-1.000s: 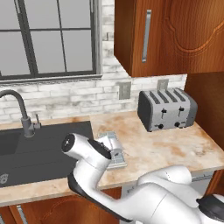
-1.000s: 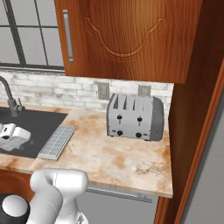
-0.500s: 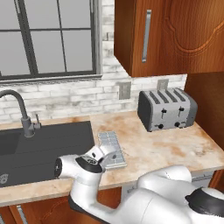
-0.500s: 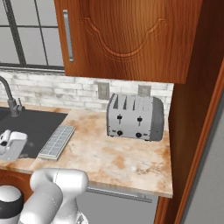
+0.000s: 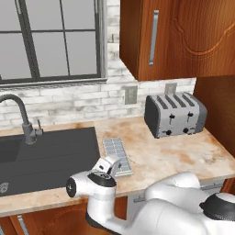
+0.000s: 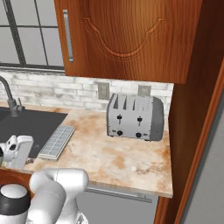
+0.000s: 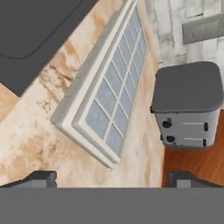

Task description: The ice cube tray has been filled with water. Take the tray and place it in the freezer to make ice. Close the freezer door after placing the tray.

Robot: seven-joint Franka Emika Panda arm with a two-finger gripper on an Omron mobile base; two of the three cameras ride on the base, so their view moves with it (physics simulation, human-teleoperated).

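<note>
The claw [image 7: 112, 177] stands wide apart and holds nothing; in the hand view its two dark tips rise at the bottom corners with bare marbled stone between them. It hovers over the front of the counter [image 5: 183, 156], and everything here can be placed against the dark sink [image 5: 46, 153] set into that counter. The toaster [image 5: 174, 114] stands well apart from the sink, back by the brick wall. The ice cube tray [image 5: 117, 157] lies flat just beside the sink's right edge, its long axis running parallel to that edge, from the front of the counter back toward the wall. In the hand view the ice cube tray [image 7: 105, 92] lies ahead of the claw, its near short end just beyond the tips and its length slanting away from them, so the line between the fingers crosses the tray's narrow width at a slight angle. I judge that the coming move turns on this: the claw must travel forward and down along the sink's right side, and perhaps roll a little, so the fingers straddle the tray's two long walls.
</note>
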